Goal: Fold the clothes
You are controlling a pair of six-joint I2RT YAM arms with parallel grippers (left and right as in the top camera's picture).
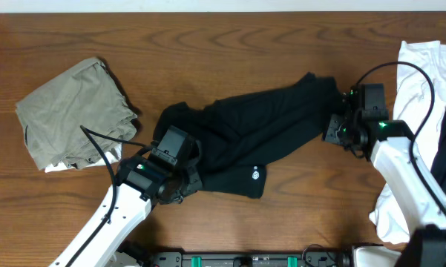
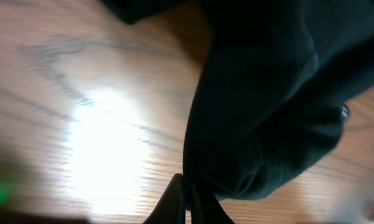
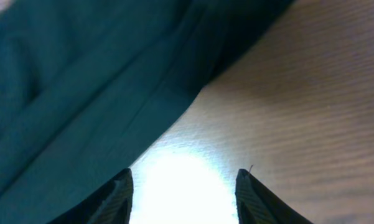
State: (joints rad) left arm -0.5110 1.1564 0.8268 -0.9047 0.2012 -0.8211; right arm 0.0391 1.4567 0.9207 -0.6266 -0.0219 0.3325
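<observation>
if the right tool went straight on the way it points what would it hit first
Probably the table: its bare top lies just ahead of the open right tool, the black shirt off to one side, though depth is unclear.

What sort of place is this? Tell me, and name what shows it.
Likely a robot-lab test bench, not a home: a wood table, the left gripper shut on a black shirt, the right gripper open at its other end, an olive garment and a white garment at the sides.

You get no legible text in any view. Only mark: small white round logo (image 1: 256, 176) on black shirt (image 1: 274, 122), too small to read.
</observation>
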